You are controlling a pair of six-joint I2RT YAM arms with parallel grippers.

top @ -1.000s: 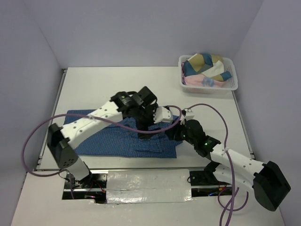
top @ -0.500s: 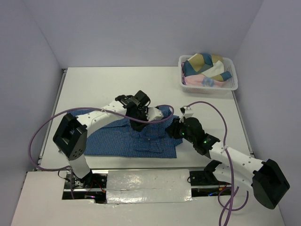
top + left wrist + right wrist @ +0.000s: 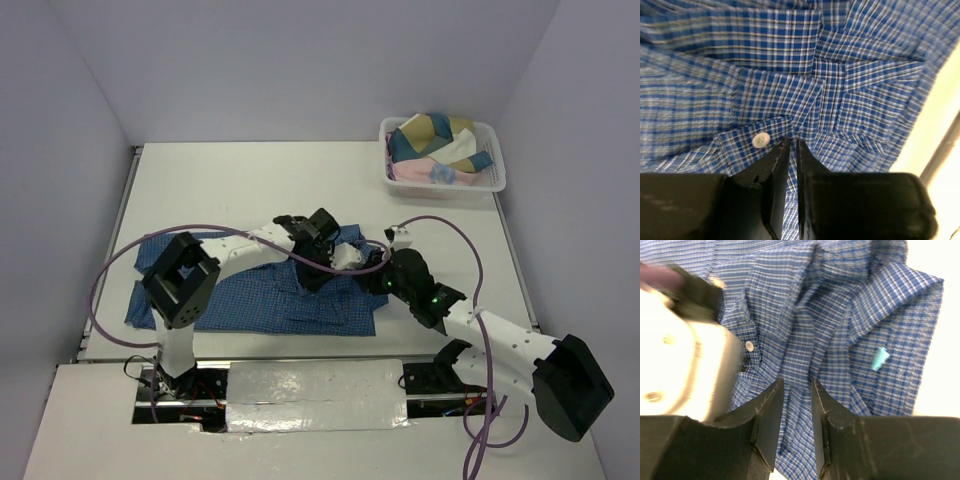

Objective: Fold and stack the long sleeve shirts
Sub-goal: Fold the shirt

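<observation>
A blue fine-checked long sleeve shirt (image 3: 250,300) lies rumpled on the white table in front of the arm bases. My left gripper (image 3: 337,262) is down on its right part. In the left wrist view the left gripper (image 3: 792,142) is shut on a fold of the checked cloth (image 3: 790,95), just right of a white button (image 3: 760,140). My right gripper (image 3: 373,270) meets it from the right. In the right wrist view the right gripper (image 3: 797,385) holds nothing between narrowly spaced jaws.
A white basket (image 3: 497,182) with a heap of other clothes (image 3: 435,140) stands at the back right. The left arm's white wrist (image 3: 685,355) is close beside my right gripper. A small teal tag (image 3: 880,358) lies on the shirt. Purple cables loop over both arms.
My left arm swung right and lower onto the shirt and its jaws closed on cloth. The right jaws narrowed above the shirt. The shirt's left part lies as before.
</observation>
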